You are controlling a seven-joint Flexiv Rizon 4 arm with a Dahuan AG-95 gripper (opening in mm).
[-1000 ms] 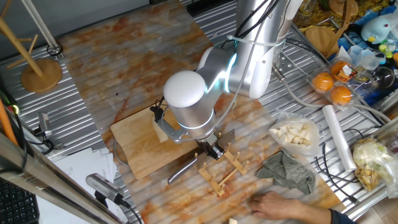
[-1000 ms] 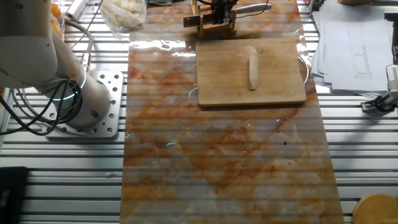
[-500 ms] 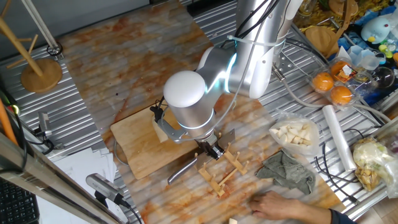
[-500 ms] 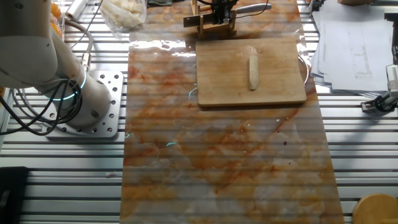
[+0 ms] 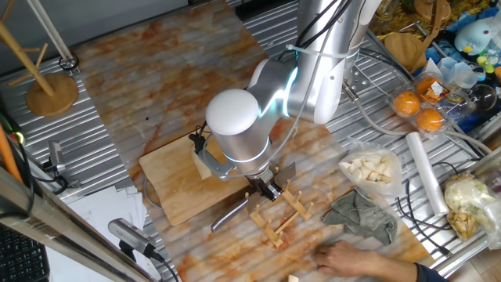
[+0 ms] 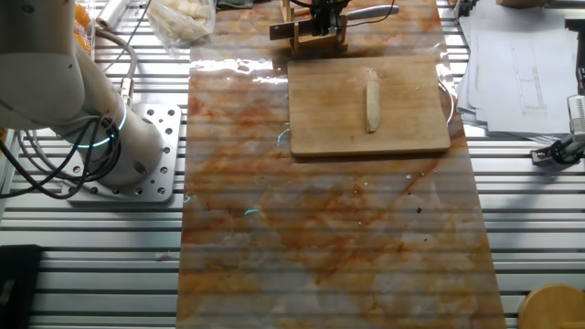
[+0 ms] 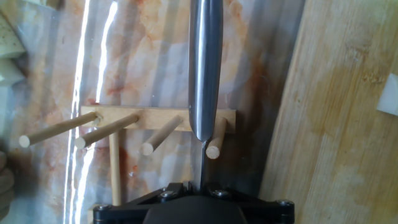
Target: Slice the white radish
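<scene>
The white radish [image 6: 372, 105] is a cream-white stick lying on the wooden cutting board [image 6: 329, 123]. In one fixed view the arm hides part of it; the board [image 5: 168, 184] shows there. A white bit [image 7: 390, 96] on the board shows at the hand view's right edge. The knife [image 5: 232, 212] lies in the wooden peg rack [image 5: 280, 215], and its metal handle [image 7: 206, 62] runs away from the hand. My gripper [image 5: 267, 190] stands over the rack with its fingers close around the knife's blade. It also shows in the other fixed view [image 6: 322, 13]. The hand view hides the fingertips.
A person's hand [image 5: 356, 258] rests at the table's front edge, beside a grey cloth [image 5: 362, 215]. A clear bag of pale cut pieces [image 5: 372, 168] lies to the right, with oranges [image 5: 419, 110] behind. A wooden stand [image 5: 51, 90] is at the far left.
</scene>
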